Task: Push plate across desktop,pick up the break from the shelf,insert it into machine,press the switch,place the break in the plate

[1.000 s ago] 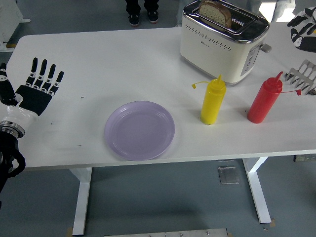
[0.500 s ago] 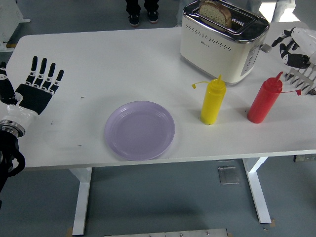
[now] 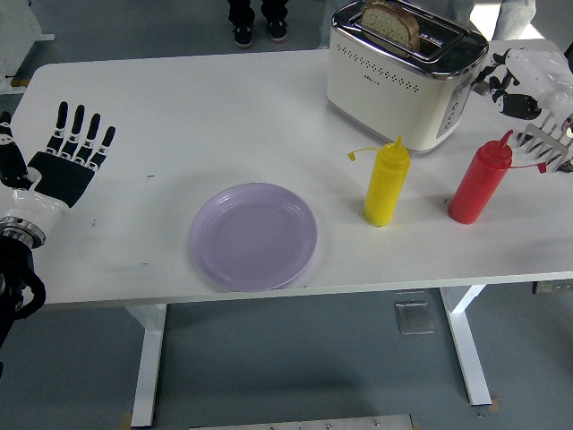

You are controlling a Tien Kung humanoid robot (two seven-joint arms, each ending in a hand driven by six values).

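The left hand (image 3: 70, 161) is held above the table (image 3: 215, 107) at nine o'clock with its fingers spread wide, holding nothing. The purple plate (image 3: 253, 236) sits near the front edge at six o'clock, and it is bare. The yellow bottle (image 3: 386, 183) and the red bottle (image 3: 480, 182) stand to its right. The bread (image 3: 390, 22) is in the slot of the toaster (image 3: 403, 76) at one o'clock. The right hand (image 3: 521, 82) is at two o'clock, just beside the toaster's switch (image 3: 482, 87), its fingers curled and holding nothing. I think the switch comes next. Press straight down, slowly, and keep clear of the red bottle and the wire rack (image 3: 553, 143)
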